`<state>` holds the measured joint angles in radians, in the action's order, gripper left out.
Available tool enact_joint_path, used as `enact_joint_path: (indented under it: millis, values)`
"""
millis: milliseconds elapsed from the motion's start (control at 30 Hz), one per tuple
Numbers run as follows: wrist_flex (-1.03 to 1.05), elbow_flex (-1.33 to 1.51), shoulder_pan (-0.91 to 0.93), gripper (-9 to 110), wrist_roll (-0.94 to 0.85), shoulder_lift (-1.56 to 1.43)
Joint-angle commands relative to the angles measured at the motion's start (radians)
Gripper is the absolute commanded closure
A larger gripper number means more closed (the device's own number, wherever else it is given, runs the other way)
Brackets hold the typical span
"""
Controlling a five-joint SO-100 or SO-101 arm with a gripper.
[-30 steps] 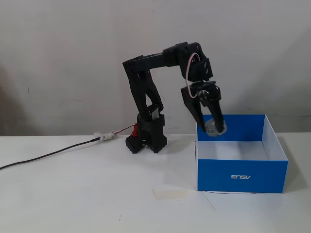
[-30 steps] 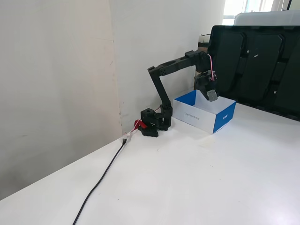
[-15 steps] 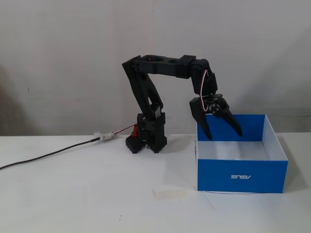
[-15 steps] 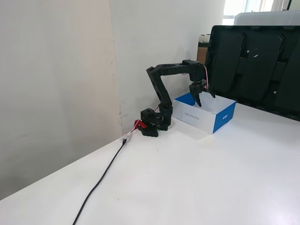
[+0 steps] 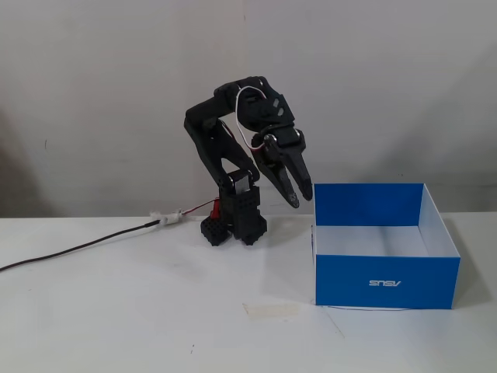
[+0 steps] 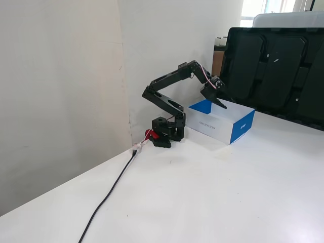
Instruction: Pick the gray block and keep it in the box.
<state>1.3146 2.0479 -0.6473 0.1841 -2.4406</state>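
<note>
The box is bright blue outside and white inside, and stands on the white table right of the arm's base. It also shows in the other fixed view. My gripper hangs in the air just left of the box's back left corner, above rim height, fingers pointing down. Its jaws stand a little apart with nothing between them. In the other fixed view the gripper is over the box's near edge. The gray block is not in view; the inside floor of the box is mostly hidden by its walls.
The arm's black base stands at the back by the wall. A black cable runs left from it across the table. A strip of tape lies in front of the box. A large dark plastic panel stands behind the box.
</note>
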Motion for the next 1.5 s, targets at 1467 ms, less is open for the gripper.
enact_joint_path:
  millis: [1467]
  values:
    - [-0.115,0.969,0.764,101,-0.238,-0.988]
